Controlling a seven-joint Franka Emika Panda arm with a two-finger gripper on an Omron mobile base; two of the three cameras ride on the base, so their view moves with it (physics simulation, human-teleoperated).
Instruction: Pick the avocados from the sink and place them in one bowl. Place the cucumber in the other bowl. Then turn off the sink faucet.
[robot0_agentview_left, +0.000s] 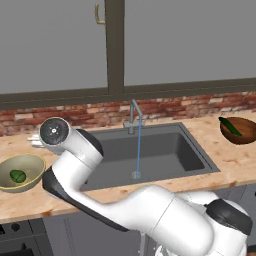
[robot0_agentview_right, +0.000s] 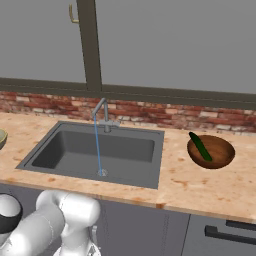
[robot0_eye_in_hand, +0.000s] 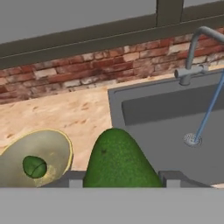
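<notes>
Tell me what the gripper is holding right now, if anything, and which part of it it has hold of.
An avocado: the gripper is shut on its lower sides, the narrower end pointing away from the hand.

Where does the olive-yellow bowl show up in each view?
Left base view: olive-yellow bowl at the left edge, on the counter.
Right base view: a sliver at the left edge.
Hand view: lower left, avocado inside.
Shared landmark: faucet.
</notes>
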